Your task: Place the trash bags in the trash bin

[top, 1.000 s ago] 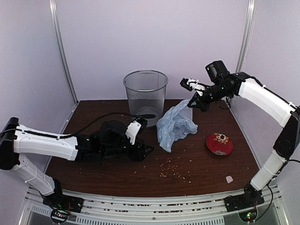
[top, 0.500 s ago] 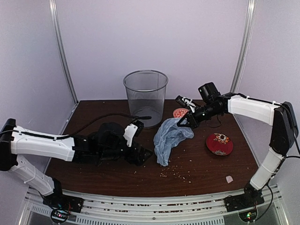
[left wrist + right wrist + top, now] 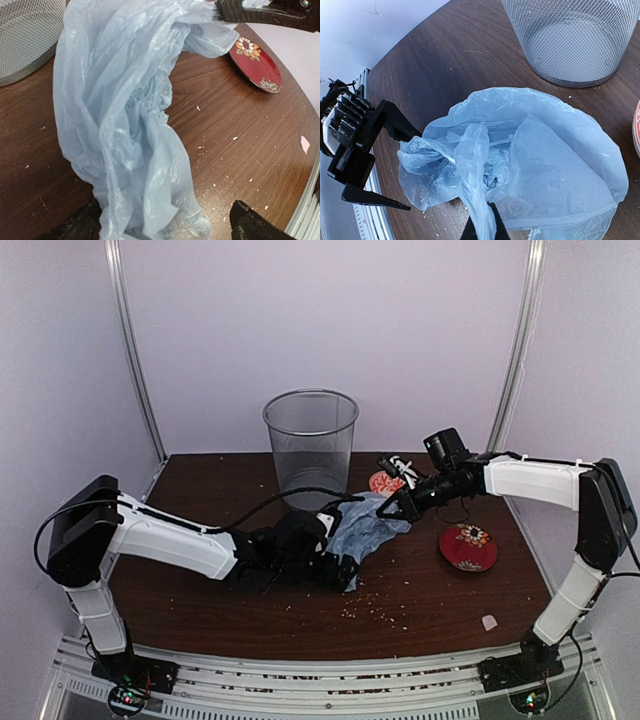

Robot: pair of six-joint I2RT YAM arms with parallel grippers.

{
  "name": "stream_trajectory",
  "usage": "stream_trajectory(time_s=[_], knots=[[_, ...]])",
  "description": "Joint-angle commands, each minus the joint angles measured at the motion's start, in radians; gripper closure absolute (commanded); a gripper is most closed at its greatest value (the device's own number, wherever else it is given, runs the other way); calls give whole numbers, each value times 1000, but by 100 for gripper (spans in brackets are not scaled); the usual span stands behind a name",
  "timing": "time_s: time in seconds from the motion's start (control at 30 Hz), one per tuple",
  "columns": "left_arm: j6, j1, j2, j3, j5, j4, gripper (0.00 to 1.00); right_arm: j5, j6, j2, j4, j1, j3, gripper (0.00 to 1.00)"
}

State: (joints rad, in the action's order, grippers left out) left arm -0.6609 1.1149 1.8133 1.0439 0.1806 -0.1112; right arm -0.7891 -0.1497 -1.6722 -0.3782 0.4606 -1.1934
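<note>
The trash bag [image 3: 368,528] is not in the trash bin [image 3: 310,445] yet — it hangs from the right gripper over the middle of the tabletop [image 3: 450,600], just in front of the bin, which stands upright by the back edge. The right gripper [image 3: 384,511] has its jaws shut tight on a top fold of the bag, I think so it can lift the bag up. The left gripper [image 3: 345,570] is low down at the bag's near end with its jaws wide apart and nothing in them. It looks ready to grab the loose bottom part, so that the floppy bag will not hang and drag when it goes up over the rim. The bag is bigger than the bin, so two grips make sense to me. The red patterned bowl [image 3: 468,547] sits toward the right edge, well apart from the bag, and a paler round dish [image 3: 383,481] peeks out behind the bag, near the bin. Crumbs [image 3: 375,612] are spread toward the front edge. From above you cannot tell how the jaws stand, since the arms and bag hide them. The right wrist view shows it best: the thin fold pinched between its own fingers [image 3: 496,231], and the left gripper's two black fingers spread open beside the bag. The left wrist view shows what the others do not — the bag's bottom end sits right between its two open fingers [image 3: 255,227], though I cannot tell if they touch it.
</note>
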Motion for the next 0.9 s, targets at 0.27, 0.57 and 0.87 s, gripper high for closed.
stream_trajectory(time_s=[0.27, 0.57, 0.87], knots=[[-200, 4, 87, 18, 109, 41, 18, 10, 21, 53, 68, 7, 21, 100], [-216, 0, 59, -58, 116, -10, 66, 28, 25, 45, 68, 7, 16, 100], [-58, -2, -133, -98, 168, 34, 99, 87, 8, 34, 31, 6, -18, 100]])
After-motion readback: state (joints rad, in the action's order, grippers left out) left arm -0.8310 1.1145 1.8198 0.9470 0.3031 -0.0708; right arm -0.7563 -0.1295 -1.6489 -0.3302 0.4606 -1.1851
